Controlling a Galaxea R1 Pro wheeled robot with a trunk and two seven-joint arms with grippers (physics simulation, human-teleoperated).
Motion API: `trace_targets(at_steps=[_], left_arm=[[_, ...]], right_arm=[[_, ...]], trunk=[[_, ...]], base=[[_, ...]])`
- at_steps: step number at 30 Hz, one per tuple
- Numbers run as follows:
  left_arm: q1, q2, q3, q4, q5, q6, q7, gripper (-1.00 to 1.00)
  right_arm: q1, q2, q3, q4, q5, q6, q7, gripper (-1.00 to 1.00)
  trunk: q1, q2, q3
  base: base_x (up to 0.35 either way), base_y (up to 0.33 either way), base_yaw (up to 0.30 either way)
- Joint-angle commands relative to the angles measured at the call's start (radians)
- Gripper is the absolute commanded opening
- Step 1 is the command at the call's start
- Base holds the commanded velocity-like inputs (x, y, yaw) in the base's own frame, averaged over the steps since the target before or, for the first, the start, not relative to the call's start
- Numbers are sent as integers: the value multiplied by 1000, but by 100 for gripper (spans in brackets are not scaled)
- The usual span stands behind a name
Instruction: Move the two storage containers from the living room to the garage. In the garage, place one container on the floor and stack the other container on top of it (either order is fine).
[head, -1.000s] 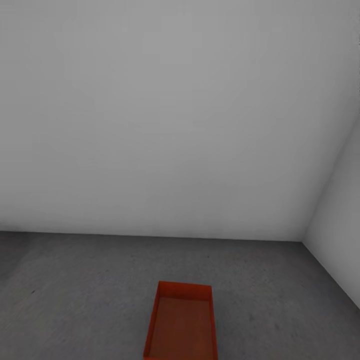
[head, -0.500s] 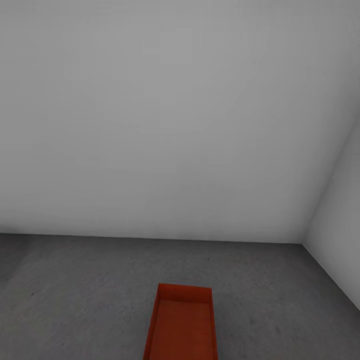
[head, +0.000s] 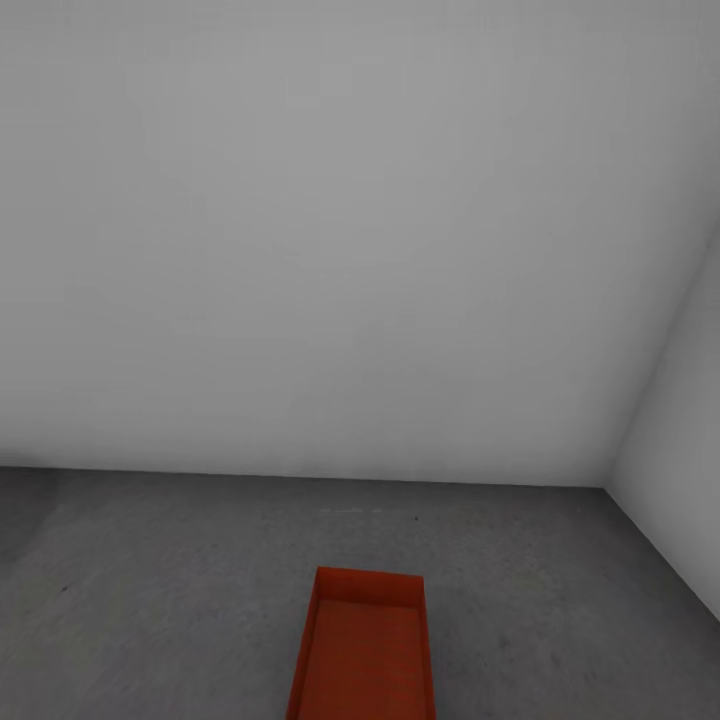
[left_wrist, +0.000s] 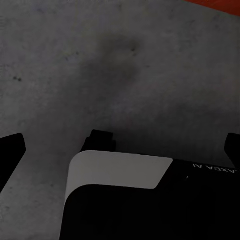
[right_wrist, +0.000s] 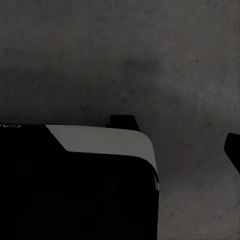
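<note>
Left to right in the head view: the grey concrete floor runs bare up to the white wall; 1 orange-red bin sits on the floor at centre, open side up, its near end cut off by the lower edge of the view; a second wall closes the corner at the right.

Left claw: both dark fingertips sit far apart at the edges of the left wrist view, so it is spread wide and holds nothing. It hangs over bare floor, with a sliver of orange-red in that view's corner.

Right claw: 1 fingertip shows at the edge of the right wrist view over bare floor, nothing between the jaws. It is spread wide.

Risks:
1. The bin lies close in front of the base. A forward drive or tight turn can push it off its spot.
2. The thin walls can skew the stack if the second bin lands off-centre.

Change from 1.0 s ago: the bin sits slightly lower in the head view. The wall-floor line sits slightly lower too.
</note>
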Motion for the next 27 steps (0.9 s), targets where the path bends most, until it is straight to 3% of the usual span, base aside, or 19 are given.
trace_targets(at_steps=[1, 16, 27], left_arm=[[-1, 0, 0, 0, 8, 3, 3, 100], [-1, 0, 0, 0, 9, 3, 3, 100], [-1, 1, 0, 0, 9, 2, 3, 100]], right_arm=[[-1, 1, 8, 3, -10, -5, -1, 100], [-1, 1, 10, 3, -9, 3, 2, 100], [-1, 3, 8, 3, -11, 1, -1, 100]], trunk=[[0, -1, -1], [0, -1, -1], [0, -1, -1]], base=[[0, 0, 0], [0, 0, 0], [0, 0, -277]])
